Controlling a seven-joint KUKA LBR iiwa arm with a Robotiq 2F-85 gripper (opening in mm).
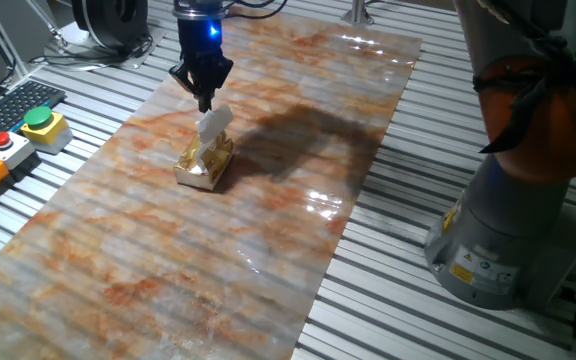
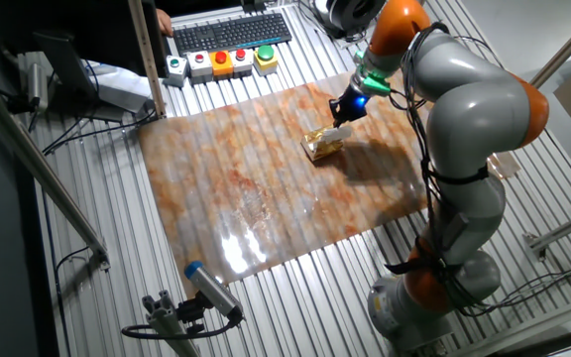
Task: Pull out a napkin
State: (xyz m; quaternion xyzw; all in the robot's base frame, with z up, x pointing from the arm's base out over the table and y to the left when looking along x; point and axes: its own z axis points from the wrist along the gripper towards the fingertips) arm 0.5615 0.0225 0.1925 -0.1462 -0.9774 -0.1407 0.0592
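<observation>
Where the orange-marbled counter (image 1: pixel 268 200) carries the small golden-tan and white box (image 1: pixel 204 164), the thin white tissue napkin (image 1: pixel 214 122) is seen pinched by the black end effector (image 1: pixel 205 98) directly above, its long axis trailing downward into the box.

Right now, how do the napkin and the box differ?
The napkin is plain white and thin; the box is golden-tan and white, and blocky. The napkin is raised, pinched by the gripper; the box sits on the table. The two are about the same size.
</observation>
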